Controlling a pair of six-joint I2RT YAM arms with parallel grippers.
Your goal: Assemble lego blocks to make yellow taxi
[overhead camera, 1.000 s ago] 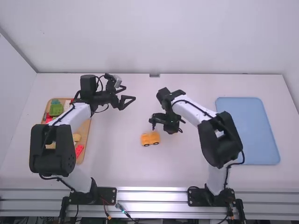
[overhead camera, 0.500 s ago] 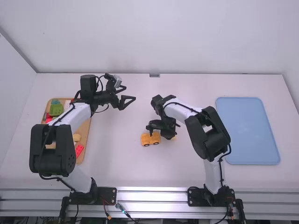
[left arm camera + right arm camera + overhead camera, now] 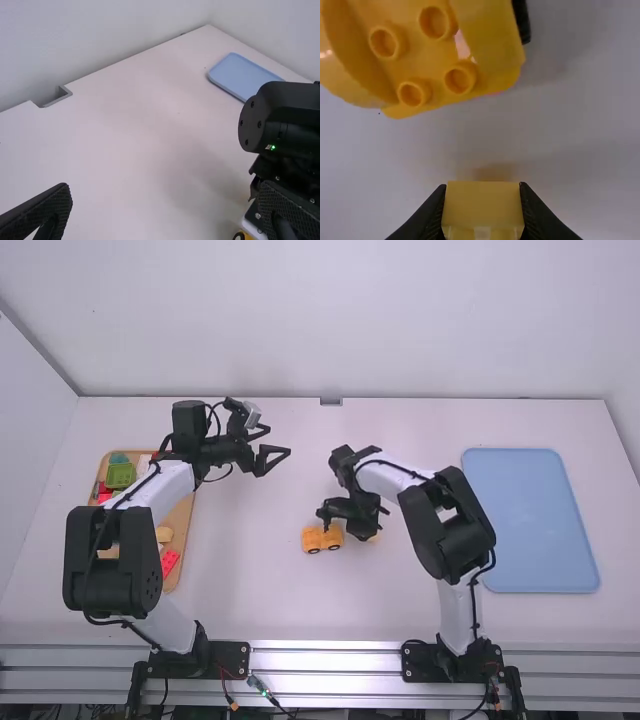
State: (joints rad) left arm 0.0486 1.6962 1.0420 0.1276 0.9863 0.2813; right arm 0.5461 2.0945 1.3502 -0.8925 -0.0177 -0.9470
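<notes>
Right gripper (image 3: pixel 482 200), one, is now sitting nearer the worktop's (image 3: pixel 250 580) near edge than a second ago, its last shift being a slight one to the right; its jaws are closing on one yellow block (image 3: pixel 482 215), small, which is hanging apart from the car body and seemingly just off the surface; for the task this is probably meaning that the next piece is being readied, with lining up and pressing still remaining; one yellow car body (image 3: pixel 322 538), wheeled, is standing where it was, roughly midway between the worktop's left and right edges and somewhat closer to the near edge than the far; four studs (image 3: pixel 435 22) are showing on it, bare and waiting; left gripper (image 3: pixel 277 439), one, is hanging unmoved toward the far edge, jaws spreading wide on nothing; one wooden tray (image 3: pixel 184 512) is lying along the left edge, carrying one green block (image 3: pixel 121 476), one red block (image 3: pixel 170 562) and others, partly hidden under the left arm (image 3: pixel 150 490); one blue tray (image 3: pixel 530 520) is lying by the right edge; as hindrances, the raised walls of the body are flanking the studs, so a skewed approach is risking a knock or a tilted fit, and the right arm (image 3: pixel 440 520) is leaning in close above.
</notes>
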